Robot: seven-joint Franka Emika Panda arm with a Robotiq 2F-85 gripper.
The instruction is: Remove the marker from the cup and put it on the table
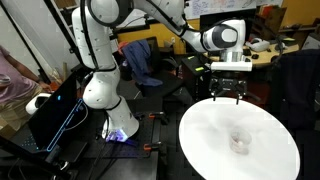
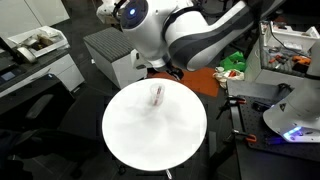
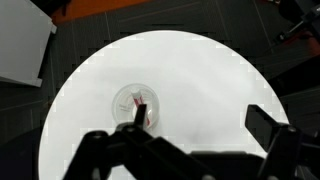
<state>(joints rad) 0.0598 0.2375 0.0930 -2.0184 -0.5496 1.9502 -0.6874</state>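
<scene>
My gripper (image 3: 195, 122) has its jaws spread wide and holds nothing. The cup (image 3: 134, 102) stands on the table (image 3: 210, 70) below the jaws. It is not between them but out past the tip of one finger. The marker (image 3: 141, 112) leans inside it. The marker looks light, thin and stiff, and it could slip, so I would pinch the end that pokes up. The cup looks light too and may tip. It is see-through and hard to see on white. I cannot tell how far the marker sticks out.
</scene>
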